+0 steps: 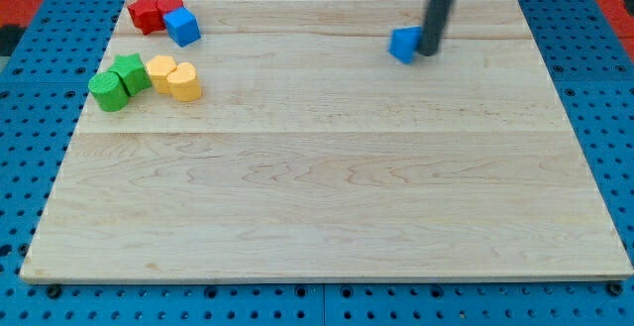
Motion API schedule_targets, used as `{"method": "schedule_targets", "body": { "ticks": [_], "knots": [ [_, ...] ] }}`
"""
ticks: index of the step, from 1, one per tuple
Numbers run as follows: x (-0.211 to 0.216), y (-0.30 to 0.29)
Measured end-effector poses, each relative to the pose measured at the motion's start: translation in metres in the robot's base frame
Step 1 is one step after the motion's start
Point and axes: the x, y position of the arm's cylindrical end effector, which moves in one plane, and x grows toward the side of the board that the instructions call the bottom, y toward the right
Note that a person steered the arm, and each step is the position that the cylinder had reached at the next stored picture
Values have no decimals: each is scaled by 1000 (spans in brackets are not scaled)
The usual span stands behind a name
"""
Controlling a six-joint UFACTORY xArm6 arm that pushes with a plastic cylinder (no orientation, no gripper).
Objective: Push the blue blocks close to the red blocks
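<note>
**Blue block at my tip, red pair far off at the board's 10 o'clock corner**

Wooden board (327, 217) lies on a blue pegboard surface (30, 88). No gripper on this arm, so nothing to read as apart, together or clamped: just a dark rod (442, 4) coming down from the view's top.

My tip (429, 52) sits at 1 o'clock on the board, touching or just beside the right side of a blue block (403, 45); exact contact cannot be told. That block is at 9 o'clock from the tip.

Second blue block (182, 26), cube-like, is up in the 10 o'clock corner of the board, touching the red blocks. Red blocks: one (146, 15) and a second (169, 8) at its 3 o'clock, pressed together; shapes hard to make out.

Below them, toward 9 o'clock on the board: two green blocks, one a cylinder (108, 91), the other (131, 72) at its 1 o'clock, touching. Just at their 3 o'clock, two yellow blocks (161, 70) and (184, 81), rounded, touching each other.

The blue block by the tip is well apart from the red pair, with bare wood between them.
</note>
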Motion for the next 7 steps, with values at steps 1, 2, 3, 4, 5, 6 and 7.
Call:
{"method": "schedule_targets", "body": {
  "ticks": [1, 2, 3, 4, 5, 6, 7],
  "knots": [
    [-55, -72],
    [-74, -140],
    [-78, -188],
    [-105, -167],
    [-87, -206],
    [-76, -233],
    [-79, -223]
  ]
}}
